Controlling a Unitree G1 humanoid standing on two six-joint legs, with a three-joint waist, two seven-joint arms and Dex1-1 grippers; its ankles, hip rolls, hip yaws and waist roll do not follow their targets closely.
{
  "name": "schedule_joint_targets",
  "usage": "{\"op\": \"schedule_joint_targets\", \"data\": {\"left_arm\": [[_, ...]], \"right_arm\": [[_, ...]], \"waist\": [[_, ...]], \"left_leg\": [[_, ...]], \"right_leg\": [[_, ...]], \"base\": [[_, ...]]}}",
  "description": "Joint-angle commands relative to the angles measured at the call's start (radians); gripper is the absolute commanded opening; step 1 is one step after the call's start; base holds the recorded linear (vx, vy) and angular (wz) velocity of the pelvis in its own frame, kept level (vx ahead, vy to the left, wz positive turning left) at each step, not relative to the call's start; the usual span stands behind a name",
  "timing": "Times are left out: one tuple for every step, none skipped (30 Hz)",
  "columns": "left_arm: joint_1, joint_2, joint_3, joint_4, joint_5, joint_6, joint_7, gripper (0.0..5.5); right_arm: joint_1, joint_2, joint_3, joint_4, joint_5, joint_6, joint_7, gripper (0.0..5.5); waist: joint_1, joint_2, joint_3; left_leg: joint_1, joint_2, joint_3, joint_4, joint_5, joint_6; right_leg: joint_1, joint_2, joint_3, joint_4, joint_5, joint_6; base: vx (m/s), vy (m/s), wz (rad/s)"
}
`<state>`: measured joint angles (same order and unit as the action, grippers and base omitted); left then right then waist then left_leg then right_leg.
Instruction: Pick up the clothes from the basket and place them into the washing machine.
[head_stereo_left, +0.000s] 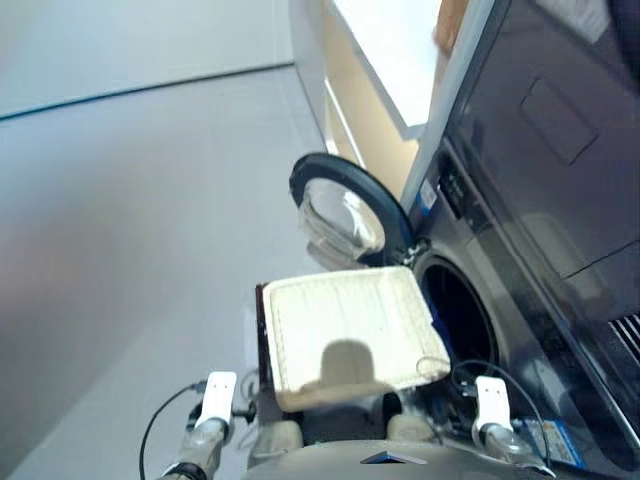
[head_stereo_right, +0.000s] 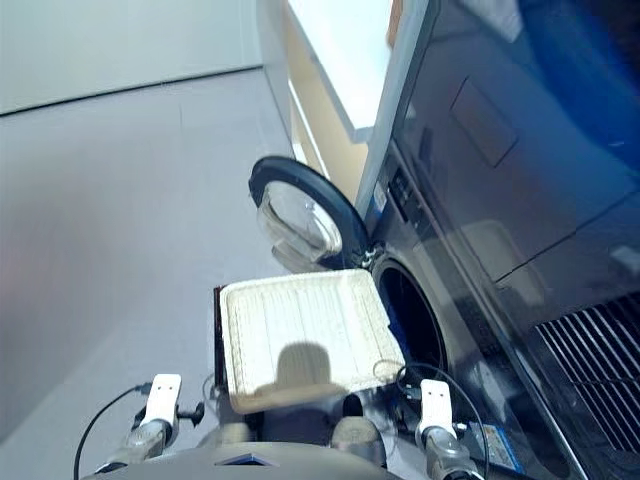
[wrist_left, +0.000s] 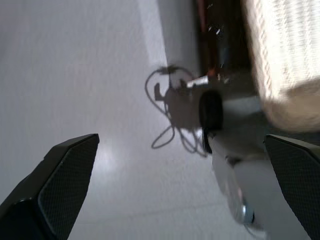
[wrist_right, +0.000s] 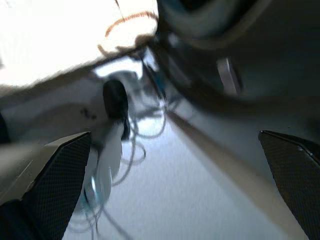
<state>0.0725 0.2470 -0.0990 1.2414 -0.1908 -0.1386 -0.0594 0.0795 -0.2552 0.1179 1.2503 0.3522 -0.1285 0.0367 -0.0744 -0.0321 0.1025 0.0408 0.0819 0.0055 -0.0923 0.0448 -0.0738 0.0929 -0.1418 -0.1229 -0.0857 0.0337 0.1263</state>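
Basket (head_stereo_left: 345, 330) empty beside the washing machine (head_stereo_left: 520, 300), door (head_stereo_left: 345, 215) open.
Wrist views show the fingers: left gripper (wrist_left: 182, 185) and right gripper (wrist_right: 172, 182) both spread, holding nothing.

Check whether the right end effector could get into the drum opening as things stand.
Probably yes. The door is swung wide open, the drum opening shows nothing blocking it, and the right end effector is open and holds nothing. The basket sits just beside the opening, not across it.
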Motion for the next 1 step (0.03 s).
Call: {"op": "schedule_joint_targets", "data": {"left_arm": [[-0.040,-0.012,-0.006,0.029,0.008,-0.001,-0.029,5.50]], "right_arm": [[-0.022,-0.011,-0.047,0.008,0.043,0.011,0.018,5.50]], "waist": [[0.018,0.033,0.028]], "left_leg": [[0.058,-0.034,0.065,0.017,-0.035,0.010]], "right_leg": [[-0.058,0.008,0.004,0.140,-0.026,0.029]], "base": [[0.000,0.000,0.000]]}}
